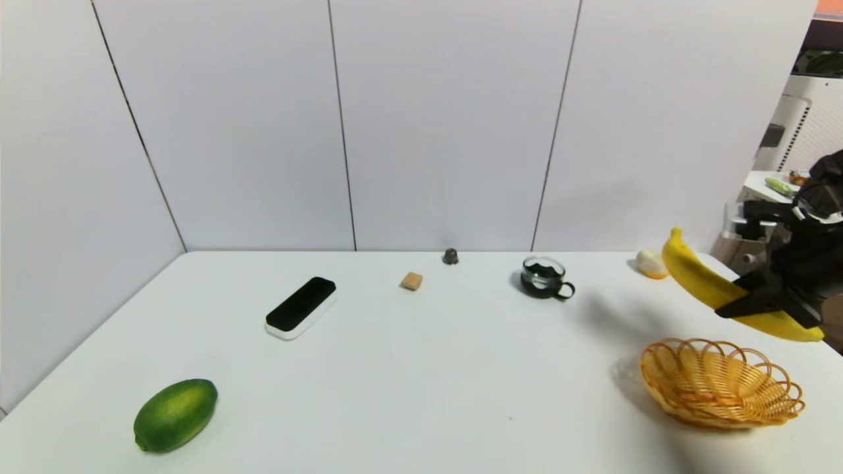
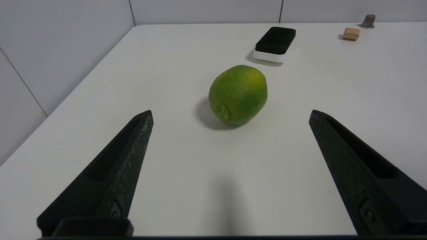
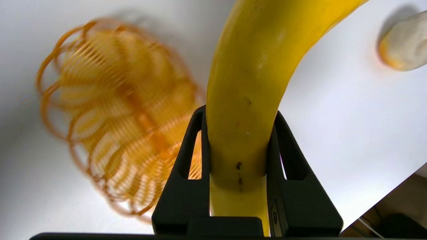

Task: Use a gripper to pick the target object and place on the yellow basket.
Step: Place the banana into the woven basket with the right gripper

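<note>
Right gripper [image 1: 757,299], as I read the head view, hangs clamped on the banana [image 1: 698,280] in the air above the table's [image 1: 421,368] right edge, just behind the yellow basket [image 1: 721,383], with bare tabletop to the basket's left. Left wrist view shows me the left gripper [image 2: 230,116] spread wide, low over the table short of the green fruit [image 2: 238,94]. Right wrist view has both fingers [image 3: 186,160] pinching the banana [image 3: 253,83] mid-length, the basket [image 3: 110,116] below to one side, the table edge close.

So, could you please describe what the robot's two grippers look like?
Both are matte black. The left gripper has two long, tapering, pointed fingers with scuffed faces and small screws. The right gripper has black fingers with slotted cut-outs.
</note>
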{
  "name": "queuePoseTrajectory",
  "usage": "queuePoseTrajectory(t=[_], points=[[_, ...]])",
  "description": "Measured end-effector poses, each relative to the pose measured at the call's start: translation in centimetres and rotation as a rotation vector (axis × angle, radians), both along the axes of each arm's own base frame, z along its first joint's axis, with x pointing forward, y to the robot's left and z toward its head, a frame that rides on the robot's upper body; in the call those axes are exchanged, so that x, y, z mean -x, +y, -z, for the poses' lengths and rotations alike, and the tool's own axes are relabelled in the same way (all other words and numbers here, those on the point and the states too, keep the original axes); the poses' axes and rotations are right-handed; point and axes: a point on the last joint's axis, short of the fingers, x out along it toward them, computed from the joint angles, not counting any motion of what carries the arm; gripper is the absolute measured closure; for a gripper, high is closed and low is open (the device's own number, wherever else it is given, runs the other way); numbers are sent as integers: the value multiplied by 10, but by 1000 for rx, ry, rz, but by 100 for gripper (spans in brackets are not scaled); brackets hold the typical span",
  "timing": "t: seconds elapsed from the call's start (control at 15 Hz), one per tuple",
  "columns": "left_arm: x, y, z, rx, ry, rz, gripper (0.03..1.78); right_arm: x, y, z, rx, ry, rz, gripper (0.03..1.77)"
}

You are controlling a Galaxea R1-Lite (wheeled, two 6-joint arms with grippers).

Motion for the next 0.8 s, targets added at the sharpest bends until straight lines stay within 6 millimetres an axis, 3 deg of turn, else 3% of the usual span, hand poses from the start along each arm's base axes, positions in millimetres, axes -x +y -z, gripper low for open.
queuePoseTrajectory(t=[0.4, 0.8], points=[[0, 0, 0, 0, 0, 0, 12, 46, 18, 22, 52, -2, -118, 134], [0, 0, 0, 0, 0, 0, 12, 57, 32, 45, 93, -3, -157, 134]])
